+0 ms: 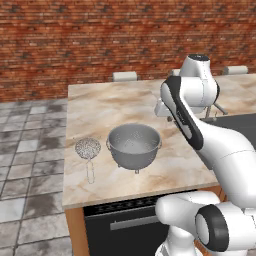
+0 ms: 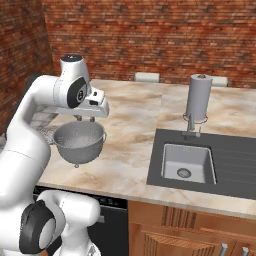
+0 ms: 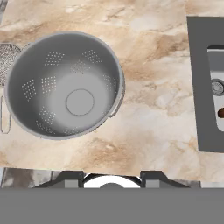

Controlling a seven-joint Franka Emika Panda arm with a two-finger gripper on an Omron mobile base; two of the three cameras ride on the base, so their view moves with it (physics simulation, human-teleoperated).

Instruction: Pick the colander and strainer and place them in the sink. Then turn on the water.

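The colander (image 1: 134, 145) stands upright on the marble counter, a large grey perforated bowl (image 2: 79, 141), seen from straight above in the hand view (image 3: 65, 85). Just left of it lies the strainer (image 1: 88, 148), its thin handle pointing toward the counter's front edge; its mesh (image 3: 6, 61) peeks out at the left of the hand view. My gripper (image 2: 85, 119) hovers above the colander's right side, open, with nothing between its fingertips (image 3: 70, 178). The dark sink (image 2: 235, 155) with its steel basin (image 2: 187, 162) lies to the right, and its edge (image 3: 202, 83) shows in the hand view.
A faucet (image 2: 191, 127) and a paper towel roll (image 2: 198, 97) stand behind the basin. Pale stools (image 1: 125, 76) line the counter's far side. A dark appliance front (image 1: 120, 217) sits under the counter's front edge. Bare marble lies between colander and sink.
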